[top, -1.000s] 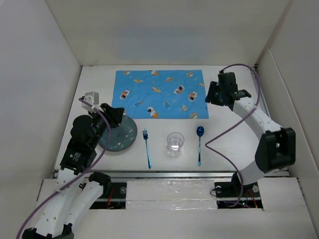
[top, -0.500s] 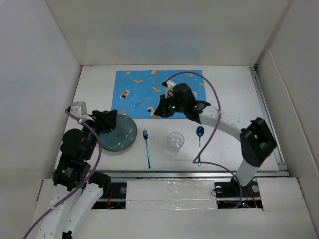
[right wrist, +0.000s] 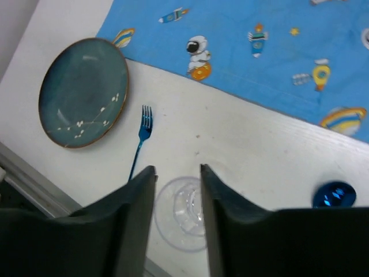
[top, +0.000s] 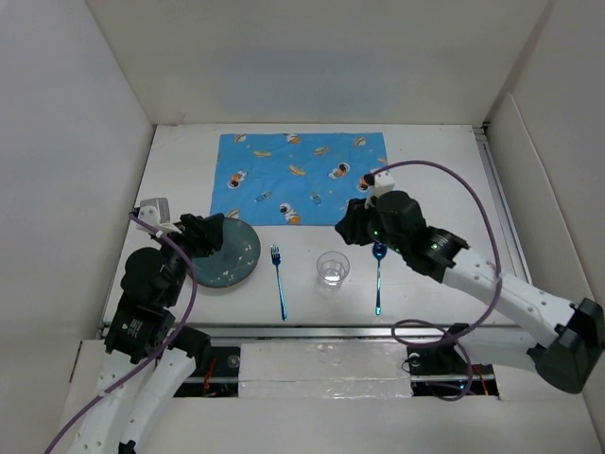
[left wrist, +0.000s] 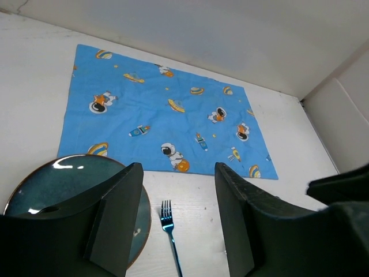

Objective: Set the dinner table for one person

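The white dinner table point(top: 444, 180) holds a blue patterned placemat point(top: 301, 177) at the back. In front of the placemat lie a teal plate point(top: 227, 257), a blue fork point(top: 279, 281), a clear glass point(top: 332, 268) and a blue spoon point(top: 378, 274). My left gripper point(top: 210, 232) is open and empty, hovering over the plate's far left edge. In its wrist view the left gripper point(left wrist: 179, 219) frames the fork point(left wrist: 170, 231). My right gripper point(top: 348, 227) is open and empty, above and just behind the glass. In its wrist view the right gripper point(right wrist: 177, 173) has the glass point(right wrist: 179, 219) showing below its fingers.
White wall panels close in the table on the left, back and right. The right arm's purple cable loops over the table's right side point(top: 473, 189). A metal rail point(top: 321, 333) runs along the near edge.
My right arm swung from the far right across the placemat, then came up toward the glass. My left gripper drew back slightly to the left over the plate.
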